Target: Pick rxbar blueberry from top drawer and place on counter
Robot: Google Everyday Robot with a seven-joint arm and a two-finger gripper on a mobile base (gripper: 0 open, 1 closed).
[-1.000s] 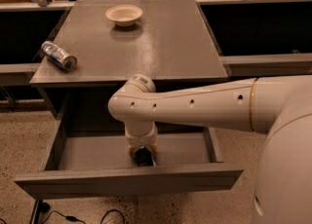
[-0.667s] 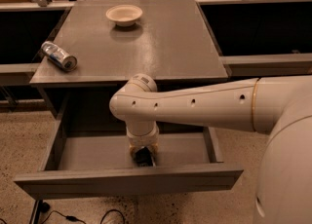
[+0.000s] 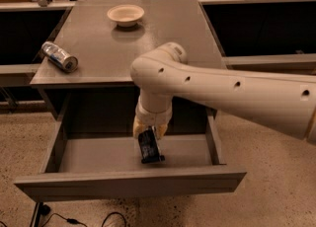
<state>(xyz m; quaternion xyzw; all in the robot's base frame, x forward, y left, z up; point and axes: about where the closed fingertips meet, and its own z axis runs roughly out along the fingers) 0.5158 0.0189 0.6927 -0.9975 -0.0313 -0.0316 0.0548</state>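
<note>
The top drawer (image 3: 128, 181) is pulled open below the counter (image 3: 128, 48). My gripper (image 3: 149, 133) hangs from the white arm over the middle of the drawer and is shut on the rxbar blueberry (image 3: 150, 147). The dark navy bar hangs down from the fingers, tilted, its lower end a little above the drawer floor. The gripper's wrist hides the bar's upper end.
A silver-blue drink can (image 3: 59, 56) lies on its side at the counter's left edge. A pale bowl (image 3: 125, 14) stands at the counter's back. Light wooden benches run behind. Cables (image 3: 74, 218) lie on the speckled floor under the drawer front.
The gripper has risen a little from the drawer floor, and the dark bar now hangs from it, lifted with it.
</note>
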